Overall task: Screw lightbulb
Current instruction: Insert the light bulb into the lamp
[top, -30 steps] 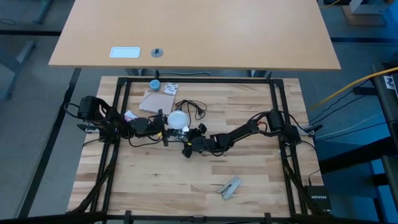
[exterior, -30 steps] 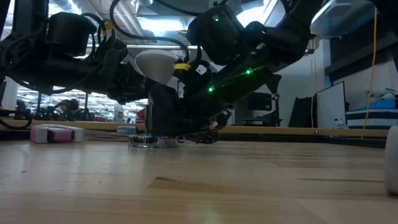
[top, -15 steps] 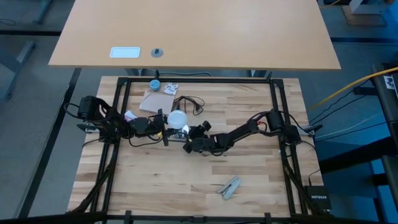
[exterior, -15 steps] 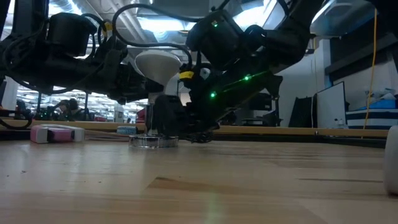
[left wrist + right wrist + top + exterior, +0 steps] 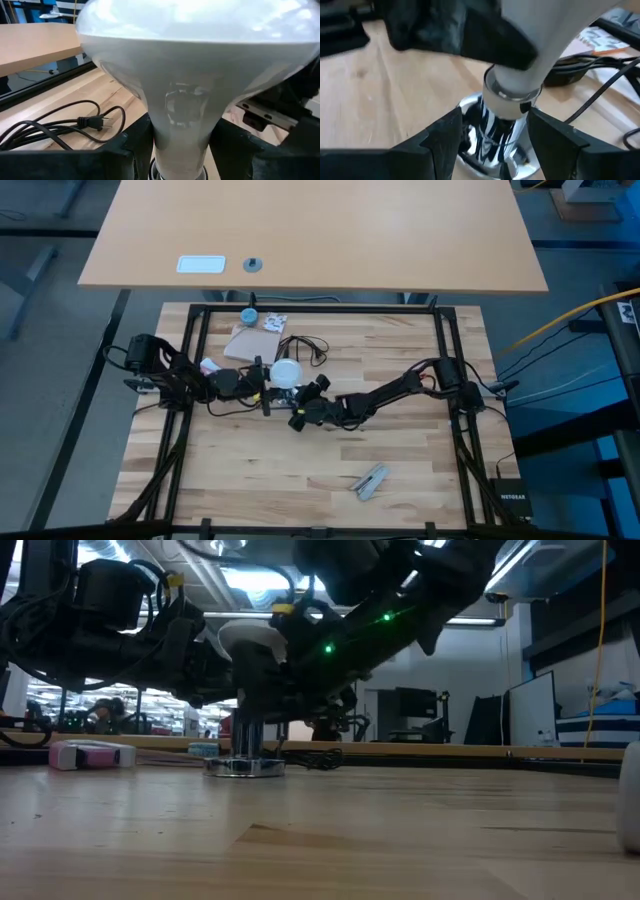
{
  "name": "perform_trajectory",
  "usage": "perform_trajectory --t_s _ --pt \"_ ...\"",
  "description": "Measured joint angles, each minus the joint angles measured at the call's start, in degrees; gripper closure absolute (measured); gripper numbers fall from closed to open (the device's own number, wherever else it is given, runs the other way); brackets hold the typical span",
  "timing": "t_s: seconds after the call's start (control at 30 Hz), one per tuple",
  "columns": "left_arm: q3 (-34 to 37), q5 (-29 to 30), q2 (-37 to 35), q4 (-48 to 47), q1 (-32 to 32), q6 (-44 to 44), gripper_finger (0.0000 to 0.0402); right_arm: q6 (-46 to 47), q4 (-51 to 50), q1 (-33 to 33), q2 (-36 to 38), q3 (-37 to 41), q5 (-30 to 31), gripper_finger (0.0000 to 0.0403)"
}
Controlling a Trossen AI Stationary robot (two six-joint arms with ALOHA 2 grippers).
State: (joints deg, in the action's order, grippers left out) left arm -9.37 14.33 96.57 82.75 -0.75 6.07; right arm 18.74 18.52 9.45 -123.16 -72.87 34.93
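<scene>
The frosted-white lightbulb point(image 5: 287, 371) stands upright with its globe point(image 5: 190, 60) up. Its neck sits on the stem of a shiny silver socket point(image 5: 492, 135), whose disc base point(image 5: 243, 766) rests on the table. My left gripper point(image 5: 180, 155) reaches in from the table's left and is shut on the bulb. My right gripper point(image 5: 495, 145) comes slanting from the right. It is open, with one finger on either side of the silver stem just below the bulb's neck, and both fingers stand apart from the stem. My left gripper pinches the bulb's narrow neck point(image 5: 180, 132) between its two fingers, just below where the globe flares out. The fingers point(image 5: 125, 150) lie level and come from the table's left. The bulb stays upright, with its lower end on the socket stem.
A black cord with a plug point(image 5: 60, 125) lies coiled behind the socket. Brown card and papers point(image 5: 255, 340) and a blue cap point(image 5: 248, 315) lie at the far edge. A pink-white block point(image 5: 90, 753) sits by the left arm. A grey metal piece point(image 5: 370, 480) lies near the front.
My right gripper has risen along the socket stem toward the bulb's neck and rolled a little, and its fingers stay apart. The bulb, the socket and my left gripper have kept still.
</scene>
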Motion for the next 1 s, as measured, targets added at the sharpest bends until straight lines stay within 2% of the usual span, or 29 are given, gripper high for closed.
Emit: perform_trajectory --t_s 0.23,0.43,1.0 --pt "0.0 0.1 0.0 0.1 0.0 0.0 0.0245 3.2 -6.0 -0.2 -1.4 -1.4 -1.9 0.0178" --pt "0.0 0.1 0.0 0.1 0.0 0.0 0.0245 5.5 -7.2 -0.1 -2.8 -1.4 -3.0 0.0178" --pt "-0.1 0.9 -0.1 0.5 -0.1 -0.4 0.0245 5.4 -12.1 -1.5 -2.7 -1.5 2.9 0.0178"
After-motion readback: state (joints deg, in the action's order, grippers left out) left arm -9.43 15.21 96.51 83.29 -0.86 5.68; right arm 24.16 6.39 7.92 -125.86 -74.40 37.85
